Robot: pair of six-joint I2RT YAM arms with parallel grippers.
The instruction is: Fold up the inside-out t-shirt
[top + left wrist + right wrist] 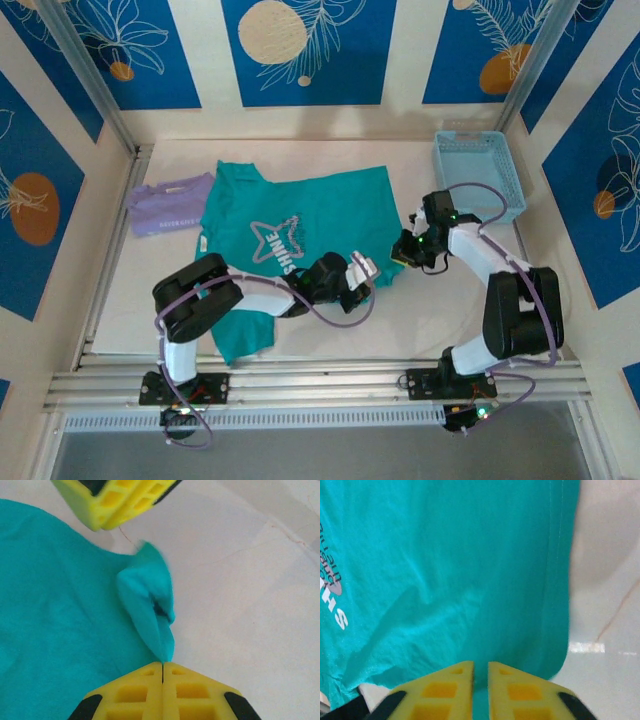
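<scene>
White table (420,310): teal t-shirt (320,210) edge pinched in left tool (162,666).

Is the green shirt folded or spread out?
Mostly spread out: the t-shirt lies flat on the table, print showing, no fold yet.

teal t-shirt (300,215) with pale star print, lavender garment (170,208), light-blue basket (478,175).

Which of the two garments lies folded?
The purple garment, a small folded bundle beside the teal t-shirt, which lies spread out with its print showing.
</scene>
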